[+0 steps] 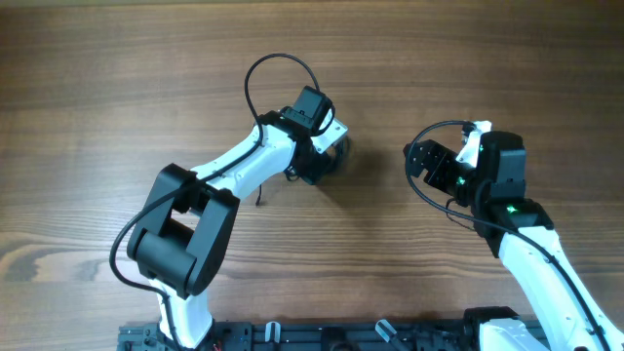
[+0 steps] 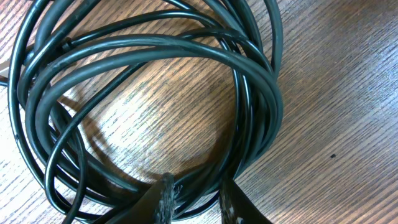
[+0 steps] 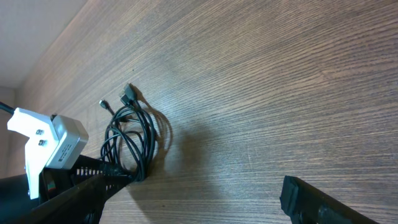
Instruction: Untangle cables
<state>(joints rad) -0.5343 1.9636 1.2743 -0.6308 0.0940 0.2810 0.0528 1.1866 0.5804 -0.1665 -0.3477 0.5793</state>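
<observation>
Wood-grain table | cables: on the table under left gripper | step advice: isolate one strand, lift slowly, avoid dragging the whole coil | appearance: thin glossy black cords in overlapping loops, plug ends at one side | left gripper: jaws narrowly astride near strands, clamping unconfirmed | right gripper: spread wide, empty, well apart.

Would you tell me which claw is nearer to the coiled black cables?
Left. The left claw is part open around strands of the coiled black cables; the right claw stands open, well apart from them.
</observation>
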